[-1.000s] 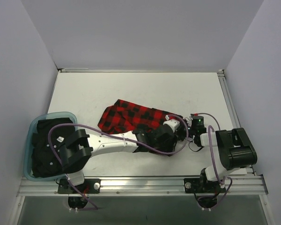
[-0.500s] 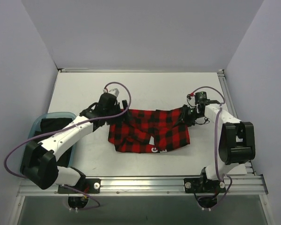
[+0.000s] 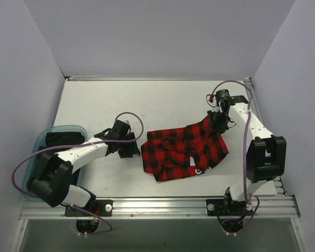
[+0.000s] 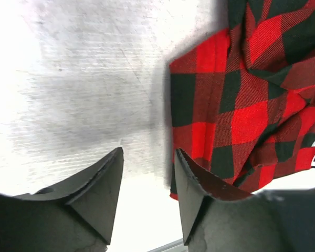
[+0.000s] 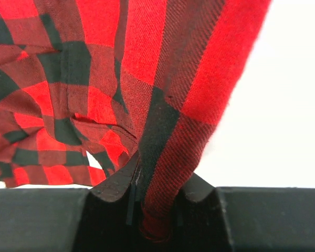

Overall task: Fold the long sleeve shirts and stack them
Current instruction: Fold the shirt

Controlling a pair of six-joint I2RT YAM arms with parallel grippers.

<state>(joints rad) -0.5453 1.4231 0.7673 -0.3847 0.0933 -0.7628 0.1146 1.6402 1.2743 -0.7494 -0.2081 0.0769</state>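
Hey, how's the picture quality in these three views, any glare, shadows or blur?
Top view: even light, sharp, only faint shadows beside the flannel shirt. Left wrist view: the table is blown out white at the edges, with a grey shadow ahead of the left gripper. Right wrist view: background glares white; the cloth weave is crisp.

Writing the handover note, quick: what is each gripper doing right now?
Left gripper: open, holding nothing.
Right gripper: closed on the flannel shirt.

white lettering (image 3: 202, 171) near the hem of the flannel shirt (image 3: 173, 149), illegible (small, partly creased)
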